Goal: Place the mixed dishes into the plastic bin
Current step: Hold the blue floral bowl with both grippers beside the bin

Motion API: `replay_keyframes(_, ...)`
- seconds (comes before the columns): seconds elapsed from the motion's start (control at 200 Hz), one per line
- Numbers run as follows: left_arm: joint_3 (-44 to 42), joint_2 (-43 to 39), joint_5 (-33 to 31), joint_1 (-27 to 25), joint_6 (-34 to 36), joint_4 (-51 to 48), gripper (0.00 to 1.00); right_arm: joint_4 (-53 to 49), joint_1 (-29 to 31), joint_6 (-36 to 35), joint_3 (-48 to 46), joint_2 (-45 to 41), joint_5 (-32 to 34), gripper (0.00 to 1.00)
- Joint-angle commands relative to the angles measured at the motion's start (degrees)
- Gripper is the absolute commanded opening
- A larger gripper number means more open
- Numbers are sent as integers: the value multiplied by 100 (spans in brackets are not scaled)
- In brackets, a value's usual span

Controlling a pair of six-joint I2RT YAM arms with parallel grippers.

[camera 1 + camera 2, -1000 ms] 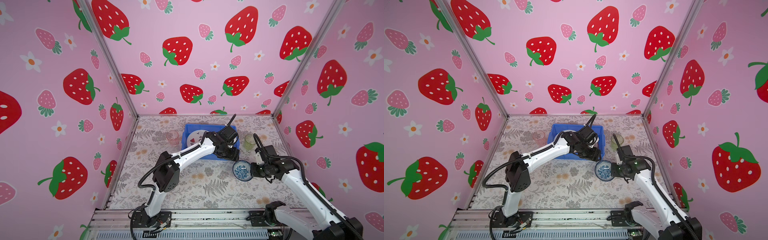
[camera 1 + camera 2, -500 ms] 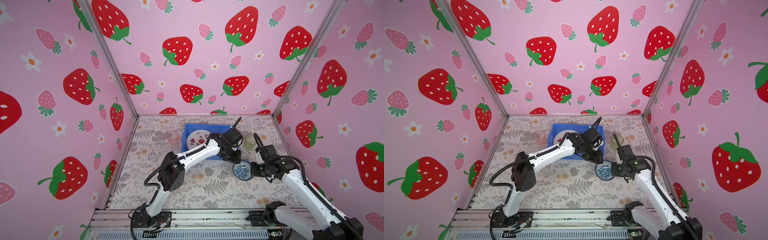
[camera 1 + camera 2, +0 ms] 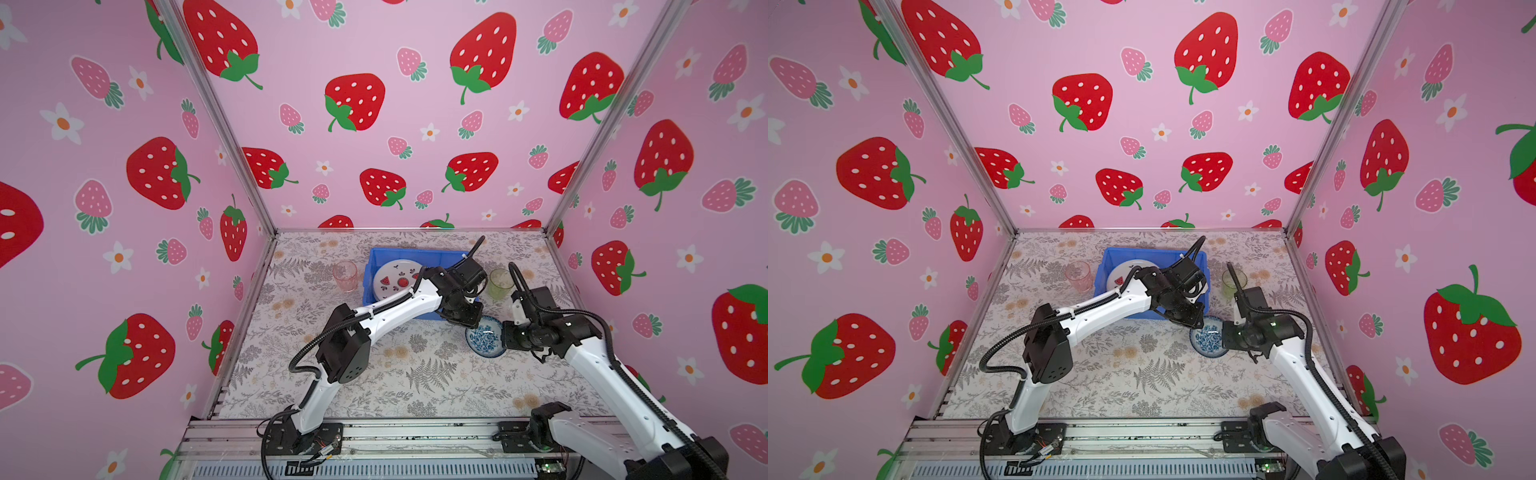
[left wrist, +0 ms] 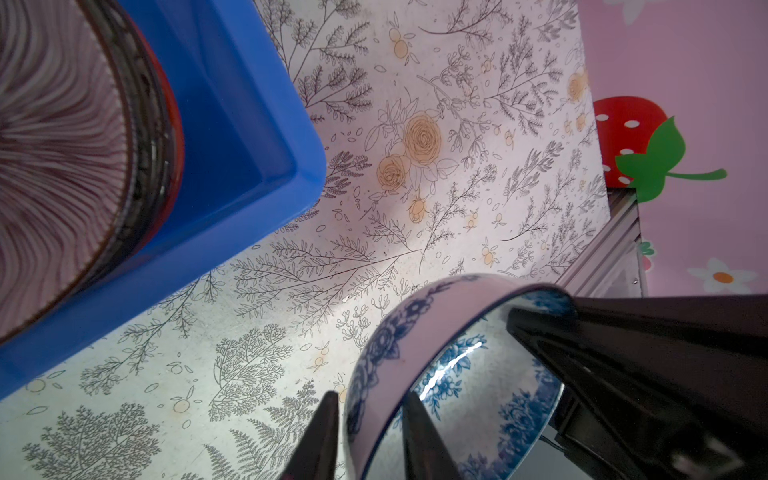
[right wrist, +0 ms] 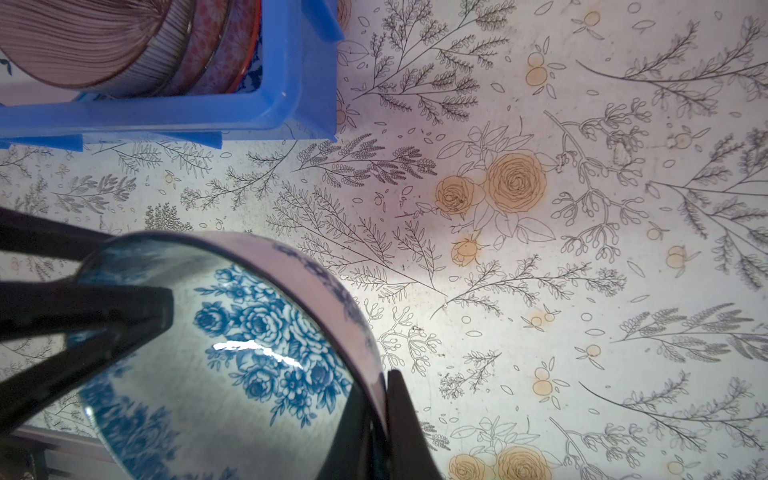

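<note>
The blue-white bowl (image 3: 485,341) is tilted over the floral tablecloth (image 3: 415,374), at 5 o'clock of the blue plastic bin (image 3: 376,254), just off its corner. The right gripper (image 3: 504,338) is clamped on the rim at the bowl's 3 o'clock. The left gripper (image 4: 369,395) straddles the wall at 11 o'clock, jaws nearly closed; whether they pinch it I cannot tell. A watermelon plate (image 3: 395,277) lies in the bin, and a green tumbler (image 3: 500,284) stands at the bin's 3 o'clock.

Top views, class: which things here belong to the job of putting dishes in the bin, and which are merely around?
Job: blue bin, watermelon plate, blue-white bowl, pink tumbler, green tumbler, left gripper, right gripper.
Just there: floral table cover, strawberry walls, metal rail.
</note>
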Motion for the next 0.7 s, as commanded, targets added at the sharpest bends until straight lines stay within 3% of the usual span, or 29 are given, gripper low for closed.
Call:
replay_keyframes(0.0,146,169,39,-38,-14,-106,21,20,-54,-18,230,-65,-47,5)
replay_keyframes(0.26,176,246,84,-44,-32,-64,0,3,-54,14,173,-190,-43,5)
replay_keyframes(0.695,193,204,95,-32,47,-71,0,73,-60,77,168,-171,-66,6)
